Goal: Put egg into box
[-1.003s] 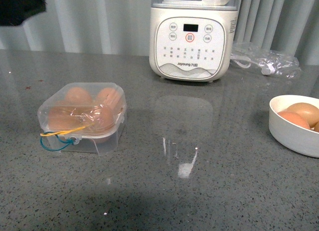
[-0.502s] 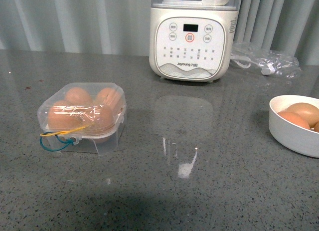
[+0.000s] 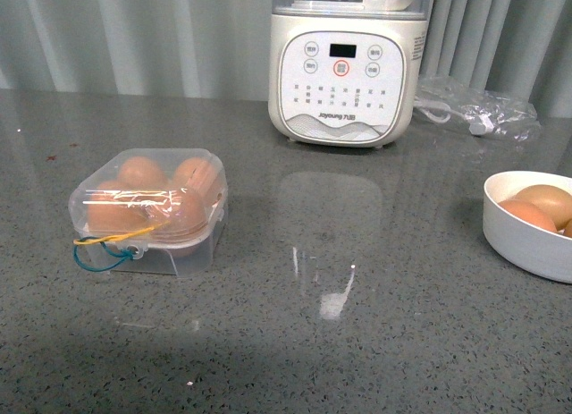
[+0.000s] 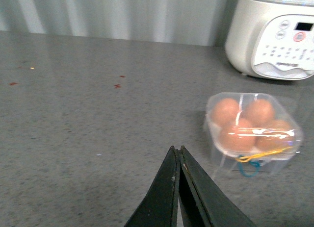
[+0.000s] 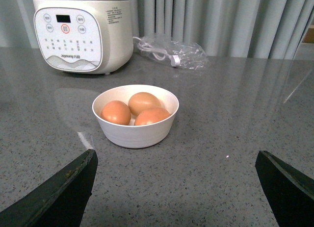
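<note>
On the grey counter, left of frame: the box shut, four brown eggs inside.

The egg sits in a near cell under the clear lid, yellow and blue cords at the front. Left gripper has its fingers pressed together, empty. Right gripper spread wide, facing the white bowl holding three eggs.

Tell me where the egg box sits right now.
In the front view the box sits closed on the grey counter's left side, ahead-left of the white appliance, far from the white bowl at the right edge.
</note>
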Tool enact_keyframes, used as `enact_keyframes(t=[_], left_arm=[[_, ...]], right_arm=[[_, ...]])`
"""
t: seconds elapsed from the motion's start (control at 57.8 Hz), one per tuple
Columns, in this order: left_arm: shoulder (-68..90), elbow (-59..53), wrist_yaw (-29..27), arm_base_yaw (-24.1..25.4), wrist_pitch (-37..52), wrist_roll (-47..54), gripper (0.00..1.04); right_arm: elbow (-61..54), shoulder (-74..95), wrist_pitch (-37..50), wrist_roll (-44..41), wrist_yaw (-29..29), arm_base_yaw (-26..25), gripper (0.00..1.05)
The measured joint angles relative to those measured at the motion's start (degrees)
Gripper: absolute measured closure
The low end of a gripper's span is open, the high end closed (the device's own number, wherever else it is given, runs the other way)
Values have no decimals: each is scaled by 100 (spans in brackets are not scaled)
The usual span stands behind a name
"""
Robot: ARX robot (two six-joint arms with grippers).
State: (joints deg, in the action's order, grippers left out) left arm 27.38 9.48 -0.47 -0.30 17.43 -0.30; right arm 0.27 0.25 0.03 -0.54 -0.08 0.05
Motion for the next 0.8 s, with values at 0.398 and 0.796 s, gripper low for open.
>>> enact_keyframes(t=[0.398,0.796], left_arm=[[-964,-605,39,24,-317,2,101],[-1690,-787,37,24,-664,4,101]], right_arm=[[0,0,0,0,0,0,7],[0,0,0,0,0,0,7]])
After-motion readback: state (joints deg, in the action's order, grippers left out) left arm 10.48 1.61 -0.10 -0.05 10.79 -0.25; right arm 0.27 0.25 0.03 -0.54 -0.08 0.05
